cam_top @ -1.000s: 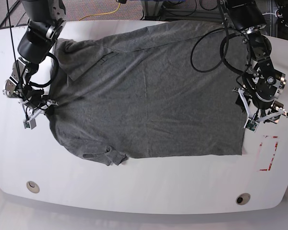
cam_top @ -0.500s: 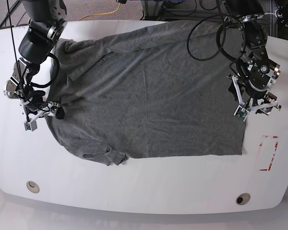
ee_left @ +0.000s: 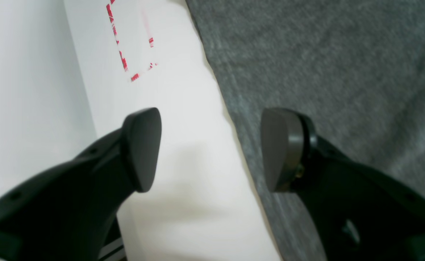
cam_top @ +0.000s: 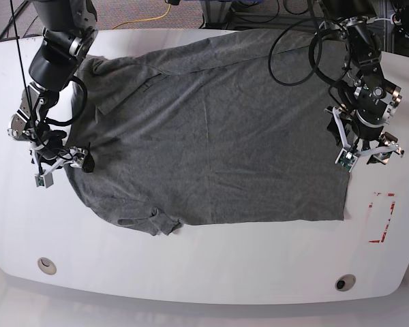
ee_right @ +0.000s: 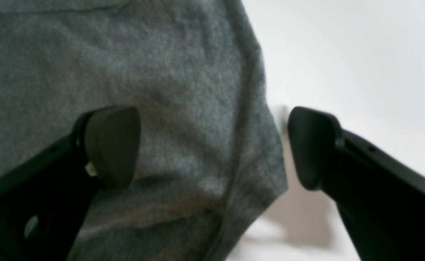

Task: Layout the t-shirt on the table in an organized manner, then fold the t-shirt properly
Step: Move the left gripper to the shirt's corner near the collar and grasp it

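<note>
With the t-shirt (cam_top: 211,129) spread across the table (cam_top: 191,266), both parted grippers, left (ee_left: 212,148) at three o'clock and right (ee_right: 212,145) at nine, should pinch only the hems they straddle.

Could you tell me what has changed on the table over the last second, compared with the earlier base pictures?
The left tool moved up the t-shirt's hem edge, away from the red tape rectangle, and is open astride that edge. The right tool shifted slightly inward at the collar side, also open. Nothing was gripped, but the right tool released the t-shirt's edge. The t-shirt stayed spread flat on the table, with one sleeve still bunched.
</note>
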